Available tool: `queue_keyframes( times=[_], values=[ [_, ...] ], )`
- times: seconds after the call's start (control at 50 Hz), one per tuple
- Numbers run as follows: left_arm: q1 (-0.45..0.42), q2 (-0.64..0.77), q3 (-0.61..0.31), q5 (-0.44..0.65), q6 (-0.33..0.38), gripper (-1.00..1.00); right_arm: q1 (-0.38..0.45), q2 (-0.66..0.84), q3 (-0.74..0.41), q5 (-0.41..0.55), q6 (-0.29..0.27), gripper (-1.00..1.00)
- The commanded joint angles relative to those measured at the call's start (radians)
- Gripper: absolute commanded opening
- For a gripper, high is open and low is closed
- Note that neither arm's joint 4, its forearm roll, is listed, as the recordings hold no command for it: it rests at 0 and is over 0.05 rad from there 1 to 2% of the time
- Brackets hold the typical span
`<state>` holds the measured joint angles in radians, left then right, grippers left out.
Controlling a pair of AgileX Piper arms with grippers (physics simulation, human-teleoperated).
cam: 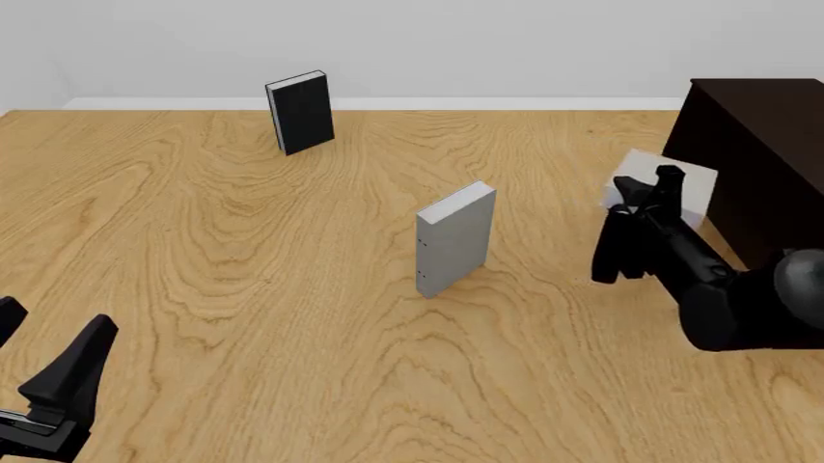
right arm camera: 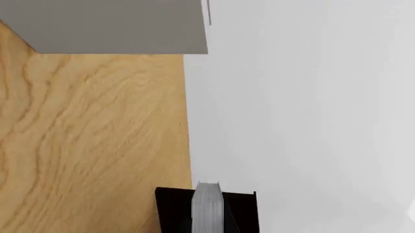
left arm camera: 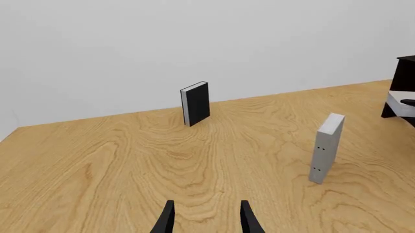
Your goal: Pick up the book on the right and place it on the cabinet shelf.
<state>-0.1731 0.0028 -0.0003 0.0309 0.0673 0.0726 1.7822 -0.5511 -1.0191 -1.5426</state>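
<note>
The book [cam: 692, 185], thin and light grey, is held tilted right beside the dark cabinet shelf [cam: 759, 135] at the right of the table. My right gripper [cam: 647, 189] is shut on it. In the right wrist view its white page edge [right arm camera: 207, 209] sits squeezed between the two black fingers [right arm camera: 174, 211]. The left wrist view catches the same book [left arm camera: 397, 105] at its edge, in front of the cabinet [left arm camera: 405, 73]. My left gripper [cam: 45, 340] hovers open over the near-left table and holds nothing; its fingers [left arm camera: 167, 218] stand apart.
A thicker grey book [cam: 454, 239] with small dark dots on its spine stands upright mid-table, left of the right gripper. A black book [cam: 299, 111] stands at the far left near the wall. A broad grey slab [right arm camera: 116, 24] fills one corner of the right wrist view.
</note>
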Motion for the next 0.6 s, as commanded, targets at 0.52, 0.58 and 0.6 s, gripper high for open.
queue_keyframes(
  times=[0.52, 0.58, 0.6],
  values=[
    [-0.001, 0.002, 0.000, 0.003, 0.008, 1.00, -0.106, 0.050, -0.098, 0.042, 0.011, -1.00],
    [0.001, 0.001, 0.000, 0.002, 0.009, 1.00, -0.114, 0.052, -0.109, 0.053, 0.018, -1.00],
    [0.001, 0.002, 0.000, 0.002, 0.007, 1.00, -0.116, 0.059, -0.111, 0.052, 0.011, -1.00]
  ],
)
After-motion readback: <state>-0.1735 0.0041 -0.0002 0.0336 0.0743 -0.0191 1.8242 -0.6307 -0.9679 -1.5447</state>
